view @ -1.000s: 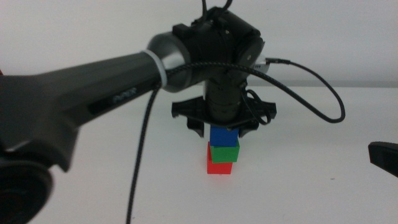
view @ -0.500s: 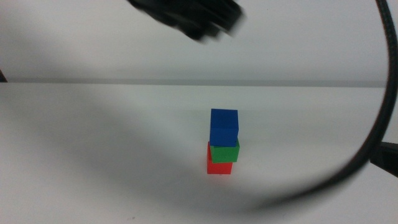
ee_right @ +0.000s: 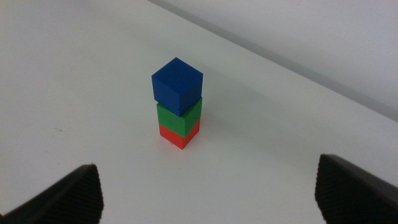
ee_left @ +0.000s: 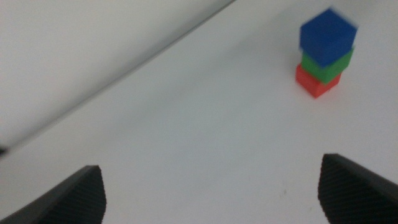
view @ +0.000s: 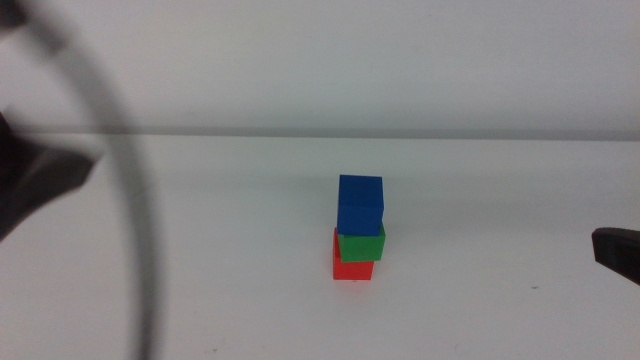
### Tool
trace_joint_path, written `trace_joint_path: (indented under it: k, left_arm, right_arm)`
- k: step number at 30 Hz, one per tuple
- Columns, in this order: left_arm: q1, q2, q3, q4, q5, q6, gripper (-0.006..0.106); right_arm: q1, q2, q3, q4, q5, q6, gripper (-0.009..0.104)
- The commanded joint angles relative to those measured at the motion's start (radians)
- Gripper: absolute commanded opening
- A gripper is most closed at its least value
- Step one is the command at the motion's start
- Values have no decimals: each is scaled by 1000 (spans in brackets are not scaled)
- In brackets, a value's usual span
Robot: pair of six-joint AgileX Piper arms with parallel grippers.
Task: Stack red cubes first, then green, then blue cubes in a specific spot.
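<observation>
Three-cube stack stands on the white tabletop [view: 220, 260], near the middle of the middle view. Red cube [view: 352, 267] at the bottom, sitting on the tabletop. Green cube [view: 362, 243] on top of the red, shifted slightly to the right so it overhangs that side a bit. Blue cube [view: 360, 204] on top of the green, also not squared up; in the right wrist view it looks twisted a little against the green one below. Stack is upright, nothing touching it.

My left end effector [ee_left: 211, 193] is well apart from the stack, wide open, holding nothing; both dark jaws show at the corners of the left wrist view with bare tabletop between them. Stack sits far off in that view: blue [ee_left: 328, 34] over green [ee_left: 329, 62] over red [ee_left: 314, 81]. In the middle view my left arm is only a dark blur at the left edge, with a blurred cable [view: 135, 200] curving in front.

My right end effector [ee_right: 208, 193] waits at the right side, wide open, empty, well apart from the stack. Its view shows the cubes clearly: blue [ee_right: 177, 86], green [ee_right: 180, 118], red [ee_right: 177, 137].
</observation>
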Motion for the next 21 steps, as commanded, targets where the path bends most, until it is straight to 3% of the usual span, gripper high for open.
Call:
trace_joint_path:
  k: [1, 6, 11, 21]
  left_arm:
    - [88, -122, 110, -69, -66, -23, 92]
    - [322, -330, 312, -120, -257, 48, 92]
    - [469, -485, 434, -169, -415, 55, 92]
    - [531, -611, 444, -209, -427, 53, 92]
  right_arm:
    - [-6, -4, 6, -4, -6, -1, 91]
    - [-6, -4, 6, -2, -6, -1, 91]
    - [-6, -4, 6, -2, -6, -1, 91]
    - [-6, -4, 6, -2, -6, -1, 91]
